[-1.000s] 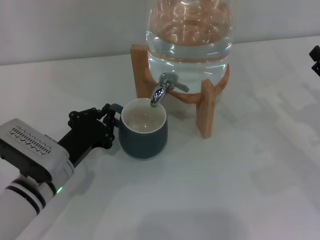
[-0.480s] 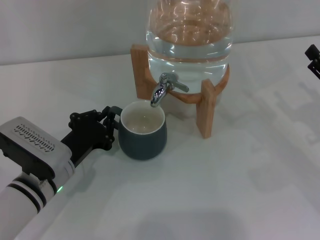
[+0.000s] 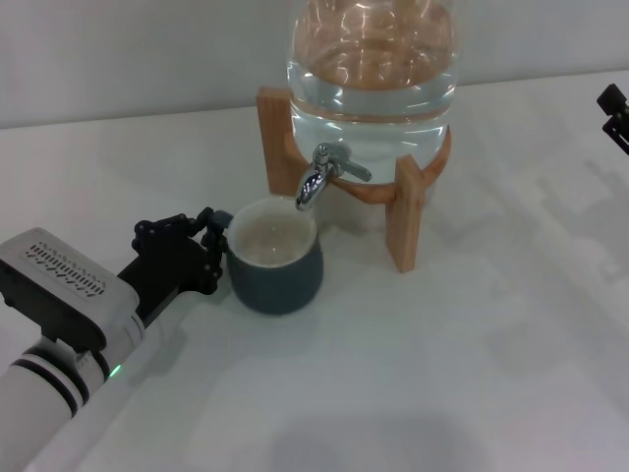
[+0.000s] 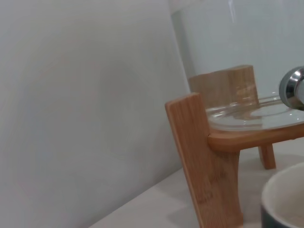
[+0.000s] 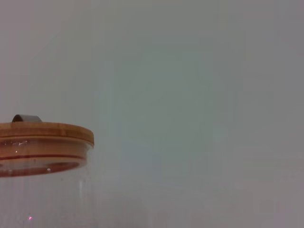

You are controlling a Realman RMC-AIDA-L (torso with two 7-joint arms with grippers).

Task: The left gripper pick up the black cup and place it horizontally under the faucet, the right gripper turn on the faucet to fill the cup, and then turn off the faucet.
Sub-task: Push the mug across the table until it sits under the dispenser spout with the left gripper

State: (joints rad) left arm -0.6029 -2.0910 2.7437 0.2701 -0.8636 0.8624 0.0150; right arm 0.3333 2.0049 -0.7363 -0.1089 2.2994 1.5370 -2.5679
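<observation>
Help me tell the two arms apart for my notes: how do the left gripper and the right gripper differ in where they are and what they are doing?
The left gripper sits low on the table, its black fingers closed on the handle of the black cup below the faucet. The right gripper is far off at the table's right edge, touching nothing, only its tip in view. The left shows a white body; the right shows none. Both have black fingers.

Left gripper low, jaws closed, right gripper at edge.
</observation>
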